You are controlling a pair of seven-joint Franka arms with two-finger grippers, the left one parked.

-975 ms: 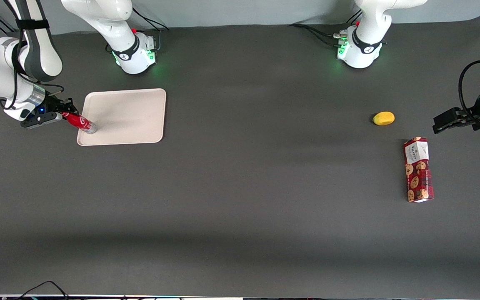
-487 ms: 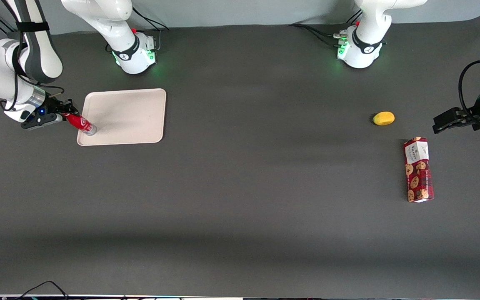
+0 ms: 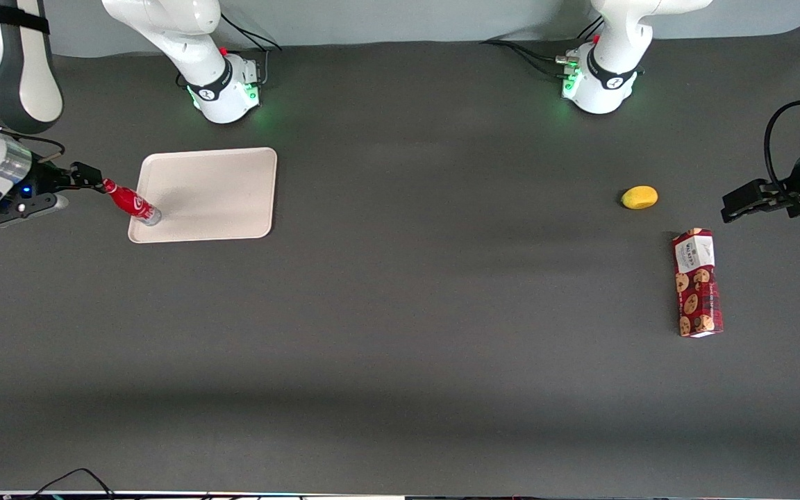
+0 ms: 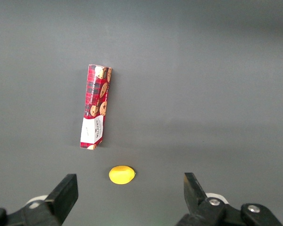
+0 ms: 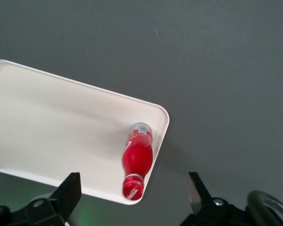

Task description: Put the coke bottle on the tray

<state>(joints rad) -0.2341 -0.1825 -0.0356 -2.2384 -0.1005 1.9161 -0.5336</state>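
Note:
The coke bottle point(image 3: 132, 203) is slim and red with a red cap, and it stands on its silvery base in the corner of the beige tray point(image 3: 219, 194) nearest the working arm's end and the front camera. My right gripper point(image 3: 91, 179) is open beside and above the cap, with nothing touching the bottle. In the right wrist view the coke bottle point(image 5: 137, 157) shows cap-first inside the tray's point(image 5: 52, 122) rounded corner. There the gripper point(image 5: 133, 186) has both dark fingers spread wide apart and well off the bottle.
A yellow lemon-like fruit point(image 3: 639, 197) and a red cookie box point(image 3: 697, 282) lie toward the parked arm's end of the table. Both also show in the left wrist view, the fruit point(image 4: 121, 174) and the box point(image 4: 95, 113). Two arm bases point(image 3: 223, 87) stand at the table's back edge.
The gripper has let go of the bottle and drawn back from it toward the working arm's end of the table. The bottle stays standing in the tray's corner.

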